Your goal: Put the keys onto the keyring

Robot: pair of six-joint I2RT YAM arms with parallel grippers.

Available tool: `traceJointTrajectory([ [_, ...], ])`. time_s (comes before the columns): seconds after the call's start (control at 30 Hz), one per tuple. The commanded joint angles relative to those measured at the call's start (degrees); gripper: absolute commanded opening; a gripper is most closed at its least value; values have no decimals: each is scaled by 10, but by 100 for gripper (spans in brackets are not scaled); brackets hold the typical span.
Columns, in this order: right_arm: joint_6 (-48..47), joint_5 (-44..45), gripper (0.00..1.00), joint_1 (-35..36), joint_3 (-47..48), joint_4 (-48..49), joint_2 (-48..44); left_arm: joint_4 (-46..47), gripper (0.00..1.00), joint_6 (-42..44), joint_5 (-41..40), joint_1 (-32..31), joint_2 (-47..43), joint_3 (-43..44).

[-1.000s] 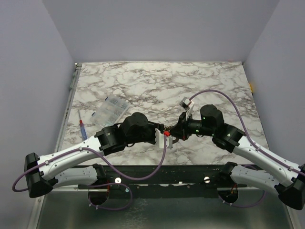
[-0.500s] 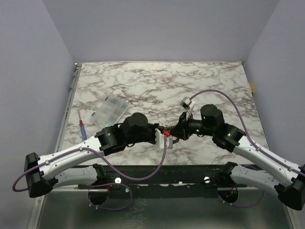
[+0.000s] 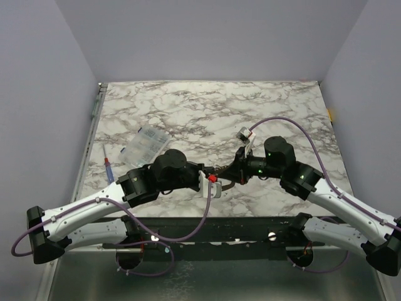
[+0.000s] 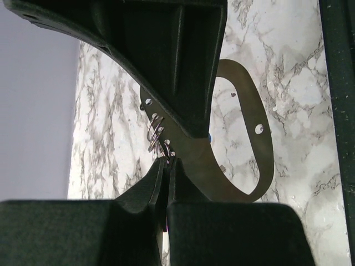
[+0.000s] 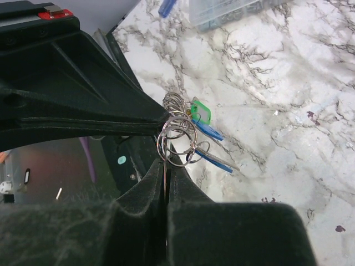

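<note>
Both arms met over the middle of the near edge of the tabletop (image 3: 250, 106), and the work hung in the air between them. The right gripper (image 5: 165, 166) had its fingers pressed flat together on something thin seen edge-on, most likely the flat band of the keyring (image 4: 260, 149), whose oval loop curved away past that finger in the left wrist view. The left gripper (image 4: 166, 165) was also pinched tight, its tips on the cluster of small wire rings (image 5: 176, 138) at the band's edge. A green key (image 5: 201, 111) and blue keys (image 5: 206, 132) dangled from those rings, clear of the marble.

The hold looked fragile. Each pinch caught only a sliver of metal, so if the arms drew apart or twisted unevenly, a wire ring could spring out of the left fingers – and the whole bunch would swing from the right hold alone. A hard pull might also bend a ring open or drag the band sideways out of the right fingers, dropping everything near the edge.
</note>
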Motion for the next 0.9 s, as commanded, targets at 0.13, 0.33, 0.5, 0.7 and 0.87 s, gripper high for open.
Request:
traceJointTrajectory([
  [0.13,-5,-19,1,4,27,-22,7,14,0,1,50,-3,-57,-6],
  [0.33,-4,-26,0,4,35,-24,14,20,0,-9,62,-3,-79,-15],
  [0.5,-6,-27,1,4,39,-24,17,29,0,-23,42,-3,-91,-27],
  [0.7,-45,-9,1,4,42,-41,13,31,45,-94,-5,-3,-70,-23],
  [0.87,-101,-3,1,4,11,-17,-19,37,60,-179,-31,-1,-62,-17],
])
